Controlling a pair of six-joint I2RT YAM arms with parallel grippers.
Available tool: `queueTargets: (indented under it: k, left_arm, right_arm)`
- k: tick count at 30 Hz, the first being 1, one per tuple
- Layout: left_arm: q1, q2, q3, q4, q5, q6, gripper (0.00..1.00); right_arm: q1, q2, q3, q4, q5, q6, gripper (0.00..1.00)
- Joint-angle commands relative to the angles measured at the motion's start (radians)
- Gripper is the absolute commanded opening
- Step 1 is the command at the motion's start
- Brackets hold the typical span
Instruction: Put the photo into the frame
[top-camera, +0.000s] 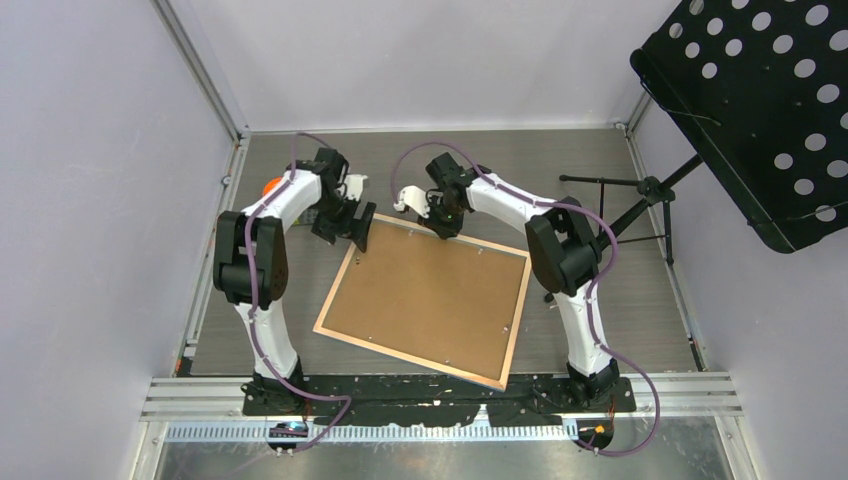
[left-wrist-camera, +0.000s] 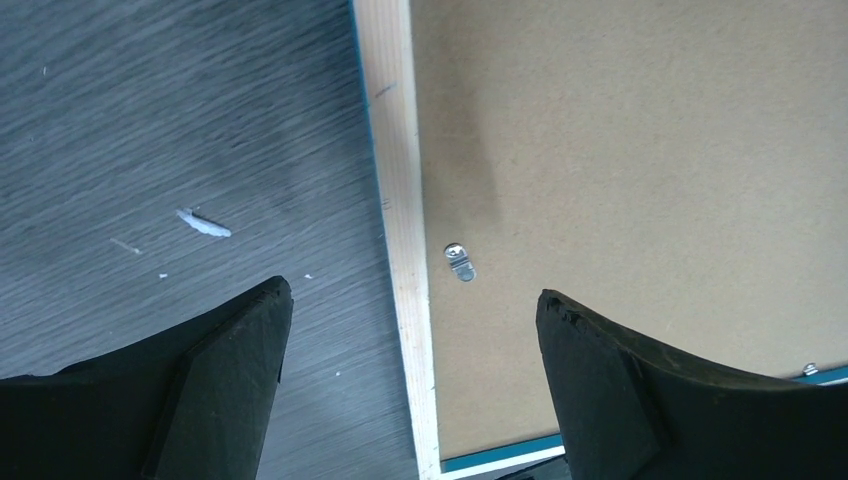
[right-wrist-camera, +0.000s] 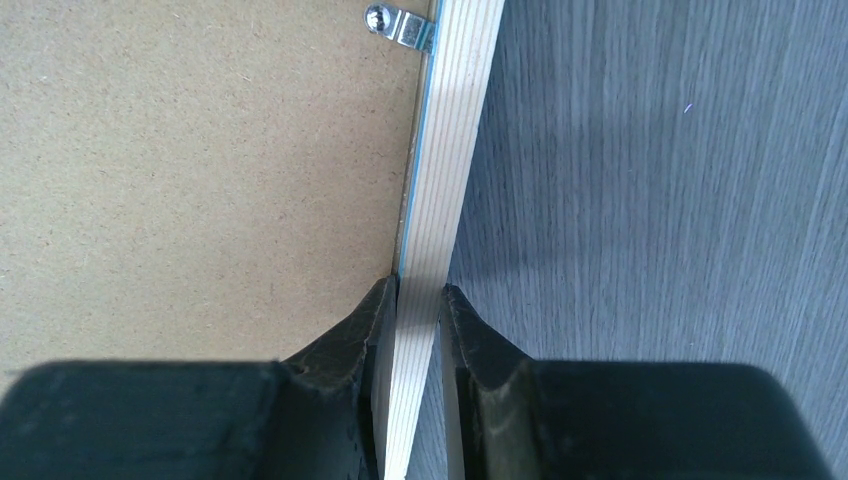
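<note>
The frame (top-camera: 338, 272) lies on the table with its light wood back up, and a plain brown backing board (top-camera: 425, 300) fills it. No photo shows in any view. My right gripper (top-camera: 443, 232) is shut on the frame's far rail (right-wrist-camera: 450, 150), one finger on the board side and one outside (right-wrist-camera: 418, 300). My left gripper (top-camera: 358, 232) hangs open over the far left corner. Its jaws stand wide on either side of the left rail (left-wrist-camera: 400, 200) and touch nothing (left-wrist-camera: 410, 310). A thin blue edge shows at the corner.
Small metal clips (left-wrist-camera: 459, 262) (right-wrist-camera: 400, 25) sit on the board near the rails. A black perforated music stand (top-camera: 760, 110) on a tripod (top-camera: 640, 200) stands at the right. An orange thing (top-camera: 270, 185) peeks from behind the left arm. A white scrap (left-wrist-camera: 205, 225) lies on the table.
</note>
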Motion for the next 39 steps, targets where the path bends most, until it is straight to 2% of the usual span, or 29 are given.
queueTargets:
  k: [1, 17, 27, 39]
  left_arm:
    - [-0.018, -0.024, -0.033, 0.038, -0.067, 0.003, 0.89]
    - [-0.072, -0.024, -0.064, 0.057, -0.168, 0.003, 0.75]
    - [-0.105, -0.065, -0.132, 0.09, -0.199, 0.001, 0.74]
    - [-0.119, -0.09, -0.171, 0.104, -0.205, 0.004, 0.67]
  right_arm:
    - [0.021, -0.052, -0.028, -0.027, -0.044, 0.006, 0.06]
    - [0.021, -0.067, -0.057, -0.001, -0.062, 0.026, 0.06]
    - [0.02, -0.095, -0.116, 0.015, -0.068, -0.005, 0.06]
    - [0.022, -0.114, -0.134, 0.025, -0.072, -0.023, 0.06]
